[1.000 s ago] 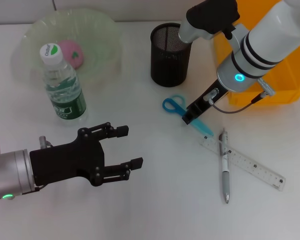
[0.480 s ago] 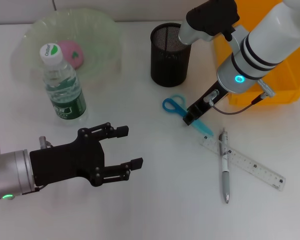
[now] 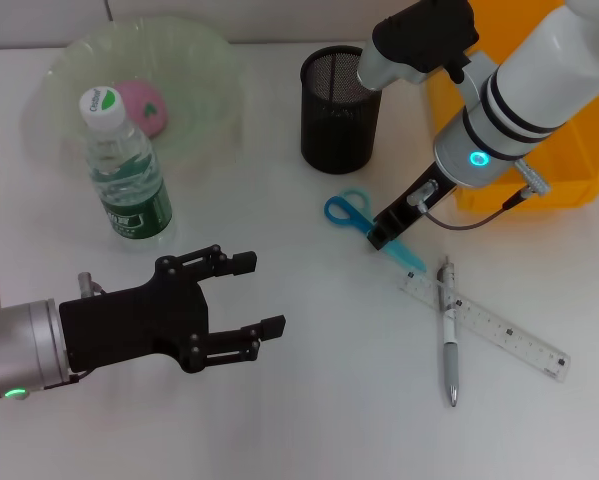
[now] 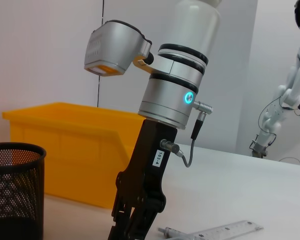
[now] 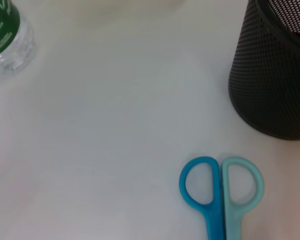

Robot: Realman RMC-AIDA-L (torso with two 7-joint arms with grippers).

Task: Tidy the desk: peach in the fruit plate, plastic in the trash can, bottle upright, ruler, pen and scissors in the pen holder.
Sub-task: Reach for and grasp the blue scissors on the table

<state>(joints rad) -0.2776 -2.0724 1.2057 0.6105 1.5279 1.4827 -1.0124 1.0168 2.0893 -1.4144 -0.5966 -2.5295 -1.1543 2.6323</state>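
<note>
Right tool [image 3: 383,232]: low, fingers closed on the scissors [image 3: 371,226].
Left tool [image 3: 251,295]: fingers apart, near the tabletop's [image 3: 309,400] front-left.

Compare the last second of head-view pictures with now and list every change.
Nothing has visibly changed. The right pincer is closed on the scissors, beside the holder, and the left pincer remains open above the table. The bottle, peach, ruler and pen lie as before.
</note>
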